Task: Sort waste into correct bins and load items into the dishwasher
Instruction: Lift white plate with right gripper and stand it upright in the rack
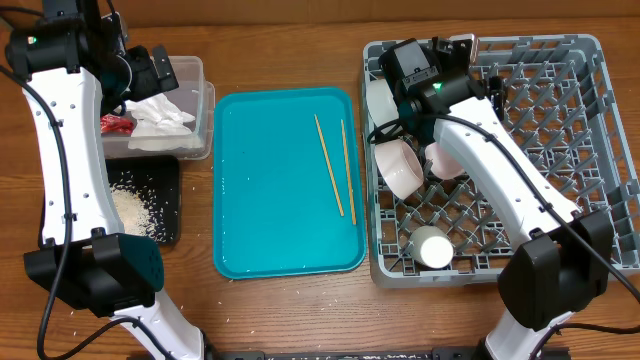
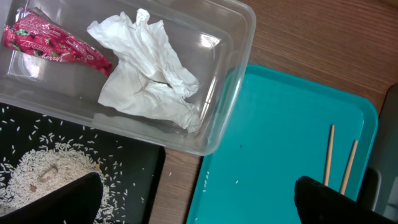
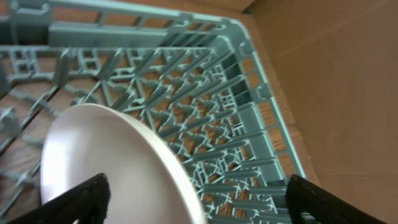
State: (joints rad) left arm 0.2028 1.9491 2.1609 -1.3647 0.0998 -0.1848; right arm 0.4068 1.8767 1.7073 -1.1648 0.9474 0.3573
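Observation:
The clear tub [image 1: 198, 100] holds the red wrapper [image 1: 117, 124] and a white napkin [image 1: 160, 115]; both also show in the left wrist view, wrapper [image 2: 53, 42] and napkin [image 2: 146, 71]. Rice [image 1: 128, 208] lies in the black tray [image 1: 170, 215]. Two chopsticks [image 1: 330, 165] lie on the teal tray. My left gripper [image 1: 152, 68] is open and empty above the tub's edge [image 2: 199, 205]. My right gripper [image 1: 430, 92] is open over the grey dish rack [image 1: 560, 120], its fingers either side of the rim of a pale pink plate [image 3: 106, 162] standing there.
The teal tray [image 1: 270, 200] lies between the bins and the rack, with a few rice grains on it. The rack holds white bowls [image 1: 400, 165], a white plate [image 1: 380, 98] and a cup [image 1: 433, 247]. Loose rice grains lie on the table at front left.

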